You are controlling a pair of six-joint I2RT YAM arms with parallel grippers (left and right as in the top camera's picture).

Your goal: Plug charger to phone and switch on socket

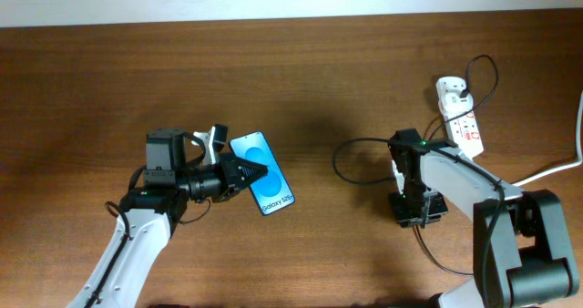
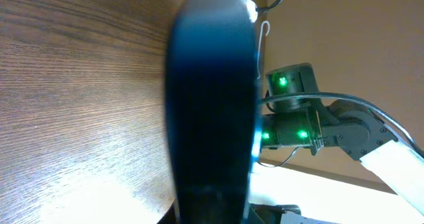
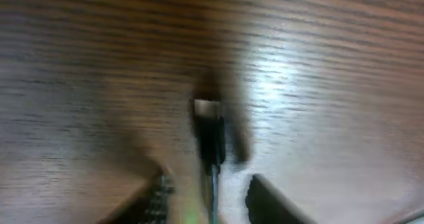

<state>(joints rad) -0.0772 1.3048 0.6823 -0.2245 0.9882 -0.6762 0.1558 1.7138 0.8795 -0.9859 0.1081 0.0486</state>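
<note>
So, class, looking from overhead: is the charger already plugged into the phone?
No: the phone is at the left gripper, the charger over by the right gripper, well apart.

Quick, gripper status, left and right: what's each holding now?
Left gripper: closed on the slim black-framed phone with blue screen.
Right gripper: cannot tell; the thin black charger cable's plug tip sits between its fingers, but blur hides the grip.

Overhead is evenly lit and sharp; the right wrist view is blurred, with glare on the tabletop [image 3: 311,71], perhaps from motion.
</note>
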